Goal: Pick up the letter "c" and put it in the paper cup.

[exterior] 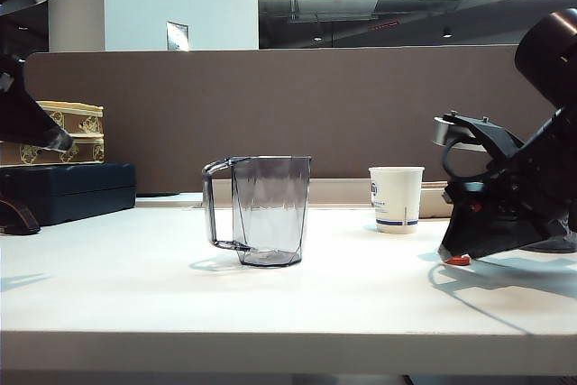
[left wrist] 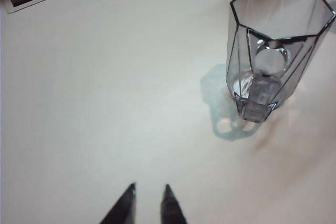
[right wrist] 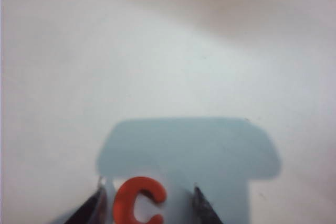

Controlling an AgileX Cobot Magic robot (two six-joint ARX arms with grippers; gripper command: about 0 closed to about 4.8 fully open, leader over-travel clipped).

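straddling the letter "c" [right wrist: 138, 202] with the right tool [right wrist: 147, 203], just before the pinch.

the right tool is low over the tabletop [exterior: 270, 295], jaws spread with one fingertip [right wrist: 202, 205] on each side of the flat red-orange piece and nothing gripped yet. the letter lies flat on the tabletop, near the paper cup [exterior: 396, 198] and toward the camera from it. the left tool [left wrist: 148, 203] hovers well beyond the clear pitcher [exterior: 261, 209] from the cup, jaws narrowly parted and empty. risk, as i judge it: the piece is thin and lies flat, so closing tips could ride over it or flick it sideways; a weak edge grip could drop it short of the cup.
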